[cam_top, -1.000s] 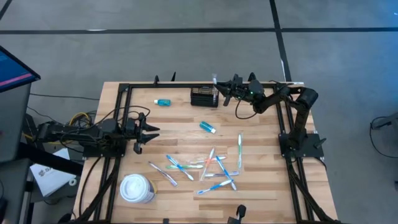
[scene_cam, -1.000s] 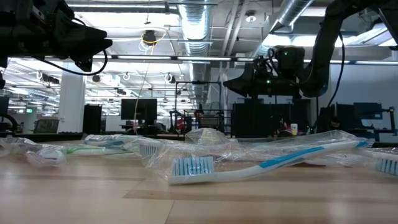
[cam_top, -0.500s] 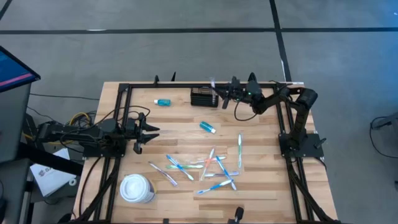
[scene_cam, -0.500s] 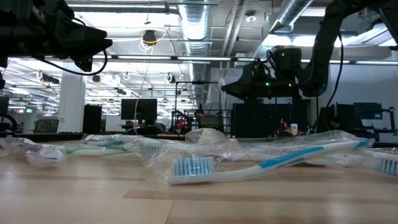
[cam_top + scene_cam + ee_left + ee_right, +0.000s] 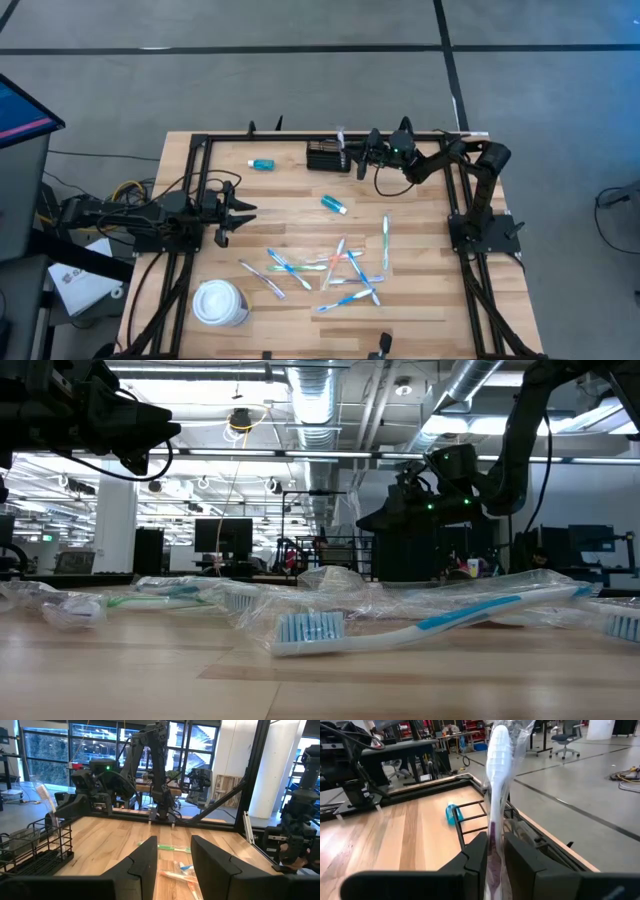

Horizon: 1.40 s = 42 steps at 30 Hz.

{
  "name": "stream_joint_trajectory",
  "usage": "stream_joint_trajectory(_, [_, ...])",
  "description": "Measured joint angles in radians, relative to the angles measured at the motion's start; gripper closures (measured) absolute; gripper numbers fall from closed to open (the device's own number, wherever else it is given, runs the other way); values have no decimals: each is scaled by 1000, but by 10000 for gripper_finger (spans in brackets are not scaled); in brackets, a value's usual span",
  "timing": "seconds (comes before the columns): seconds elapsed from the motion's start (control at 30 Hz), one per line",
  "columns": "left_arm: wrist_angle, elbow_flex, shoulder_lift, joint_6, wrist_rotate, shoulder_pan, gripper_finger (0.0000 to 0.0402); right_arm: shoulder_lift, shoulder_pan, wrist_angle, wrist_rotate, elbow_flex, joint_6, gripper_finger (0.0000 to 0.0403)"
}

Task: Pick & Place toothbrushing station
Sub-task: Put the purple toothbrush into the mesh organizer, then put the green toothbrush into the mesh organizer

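A light wooden plank table (image 5: pixel 290 185) framed by black metal rails carries a small black wire-mesh organiser box (image 5: pixel 326 157) at its far edge, with a small teal bottle (image 5: pixel 262 164) beside it. A teal tube (image 5: pixel 335 205) lies near the middle. A loose scatter of plastic-wrapped toothbrushes (image 5: pixel 335 267) covers the near half, and a white lidded paper cup (image 5: pixel 219 303) stands at the near left corner.

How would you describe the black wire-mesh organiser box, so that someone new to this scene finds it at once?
Look at the wooden table, along its far edge. The small black rectangular wire-mesh organiser box stands there, between a small blue bottle and the right gripper, which holds a wrapped white toothbrush. It is the only dark cage-like thing on the table.
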Motion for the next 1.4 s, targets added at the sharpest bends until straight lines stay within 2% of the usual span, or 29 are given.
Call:
stream_joint_trajectory(0.5, [0,0,0,0,0,0,289,0,-1,0,0,0,-1,340])
stream_joint_trajectory(1.0, [0,0,0,-2,0,0,289,-37,-29,-31,0,0,-18,232])
stream_joint_trajectory(1.2, [0,0,0,-3,0,0,289,-93,-36,-156,-2,0,-21,204])
stream_joint_trajectory(1.4, [0,0,0,-3,0,0,289,-180,-37,-284,-3,0,-41,194])
